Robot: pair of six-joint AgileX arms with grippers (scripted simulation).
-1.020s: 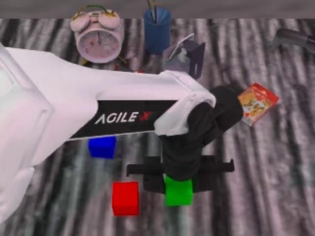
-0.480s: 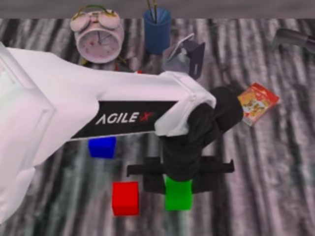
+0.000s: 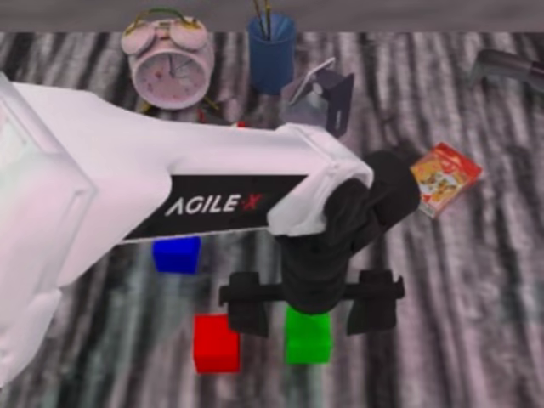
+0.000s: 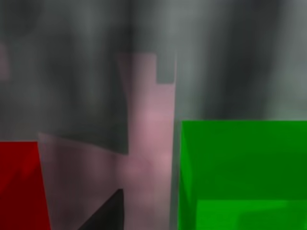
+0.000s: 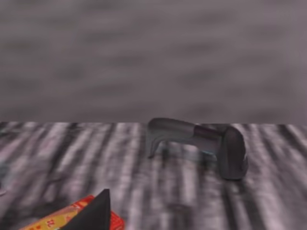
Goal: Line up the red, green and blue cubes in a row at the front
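My left gripper [image 3: 310, 316] hangs open over the green cube [image 3: 308, 337], its fingers spread wide to either side and apart from the cube. The green cube sits on the table at the front, with the red cube [image 3: 216, 343] just left of it. Farther back and left, the blue cube [image 3: 177, 253] lies partly under my left arm. The left wrist view shows the green cube [image 4: 240, 172] close up, the red cube [image 4: 19, 182] and one dark fingertip [image 4: 108, 213]. My right arm is outside the top view; only one dark fingertip [image 5: 96, 211] shows in its wrist view.
At the back stand a pink alarm clock [image 3: 167, 64], a blue pen cup [image 3: 271, 53] and a grey folded stand [image 3: 321, 98]. A red-and-yellow pack [image 3: 444, 177] lies right of the arm. A dark scanner [image 3: 508, 68] rests at the back right.
The left gripper's fingers have spread apart and let go of the green cube, which stays on the table beside the red cube.
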